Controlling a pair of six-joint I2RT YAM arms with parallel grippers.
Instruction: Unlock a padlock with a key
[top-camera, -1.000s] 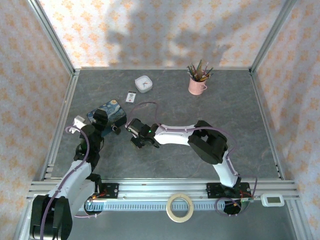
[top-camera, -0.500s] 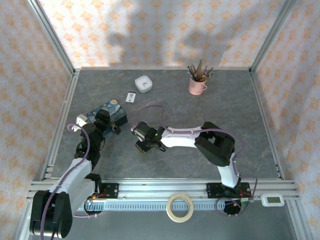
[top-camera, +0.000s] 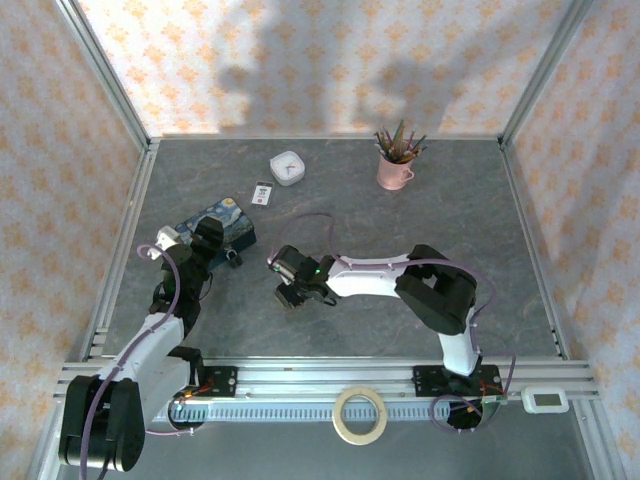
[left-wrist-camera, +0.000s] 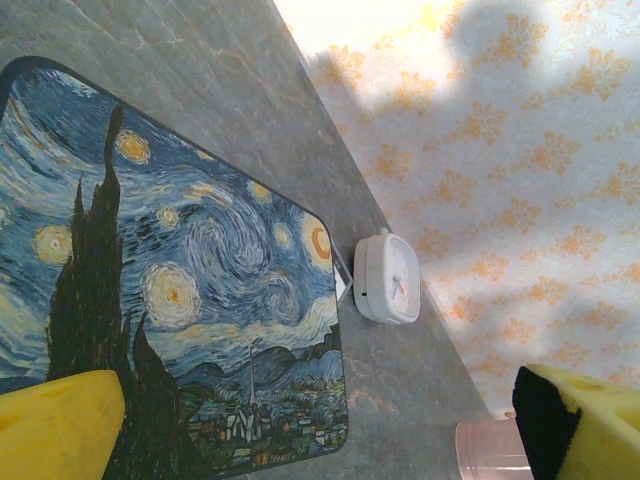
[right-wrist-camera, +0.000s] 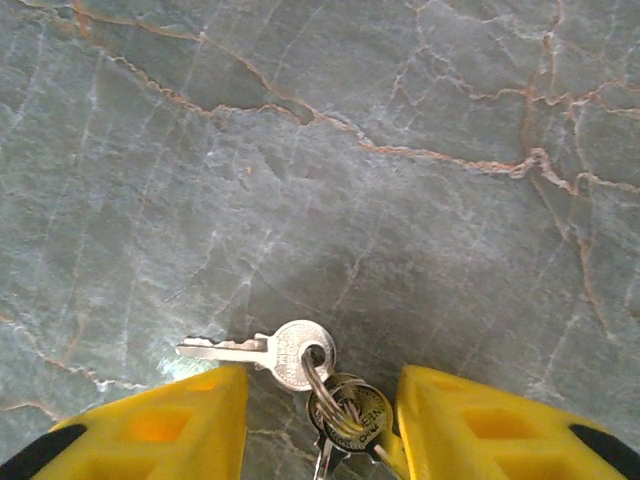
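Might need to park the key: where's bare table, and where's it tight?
Widest bare patch: the table's right half, between the pencil cup, the right rail and the right arm. Crowded on the left: blue box, padlock, card, clock and left tool.

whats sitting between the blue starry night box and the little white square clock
A small white-and-black rectangular card lies between the blue painted box and the white square clock; the top external view shows it.

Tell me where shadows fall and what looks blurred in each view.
Top view: even light, large soft shadows on the back wall. Left wrist view: painted box sharp, yellow fingers blurred. Right wrist view: key sharp, faint shadow around it.
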